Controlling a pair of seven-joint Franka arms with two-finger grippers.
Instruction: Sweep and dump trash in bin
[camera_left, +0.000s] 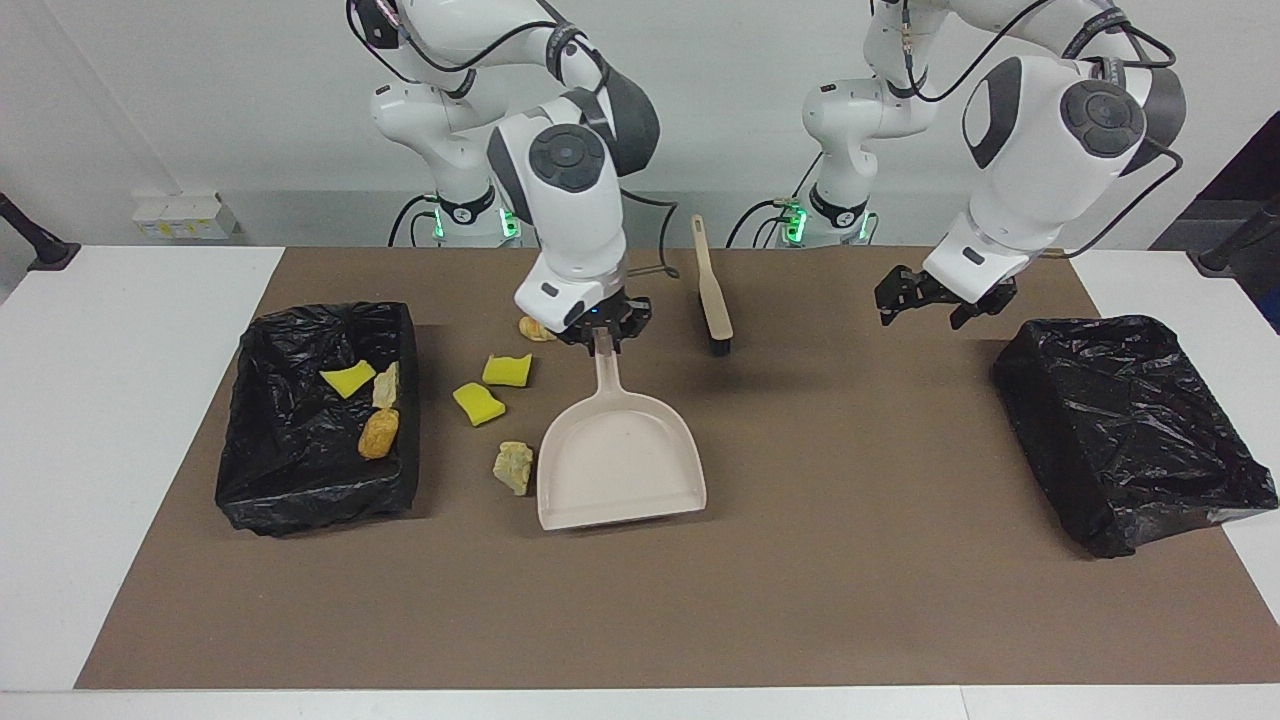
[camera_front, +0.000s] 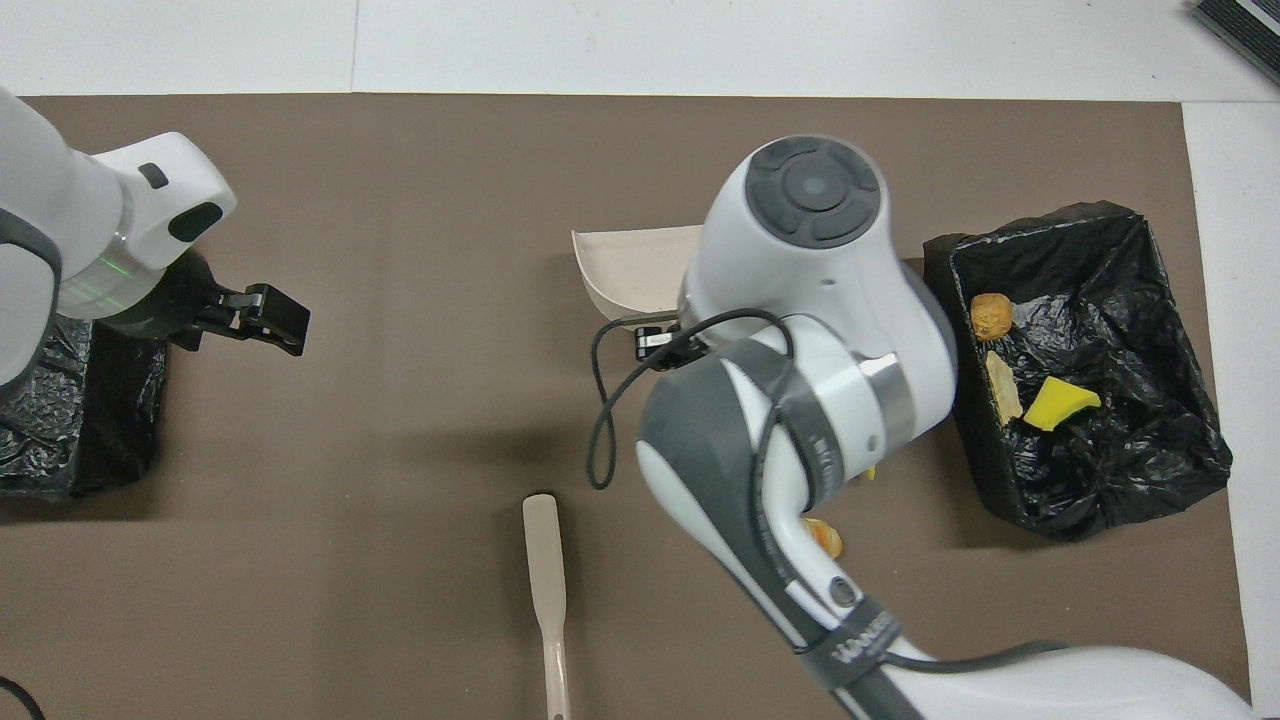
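Observation:
My right gripper (camera_left: 601, 337) is shut on the handle of the beige dustpan (camera_left: 620, 460), which sits low at the mat, mouth pointing away from the robots; the overhead view shows only its edge (camera_front: 632, 265). Beside the pan, toward the right arm's end, lie a beige lump (camera_left: 514, 466) and two yellow sponge chunks (camera_left: 478, 403) (camera_left: 507, 369). An orange-brown lump (camera_left: 533, 328) is half hidden by the gripper. The black-lined bin (camera_left: 300, 495) (camera_front: 1090, 490) holds three scraps (camera_left: 378, 433). My left gripper (camera_left: 925, 305) (camera_front: 265, 315) is open and empty over the mat.
The beige brush (camera_left: 712, 290) (camera_front: 546, 560) lies on the mat near the robots, between the arms. A second black-lined bin (camera_left: 1130, 430) (camera_front: 70, 400) stands at the left arm's end. The brown mat (camera_left: 800, 600) covers most of the white table.

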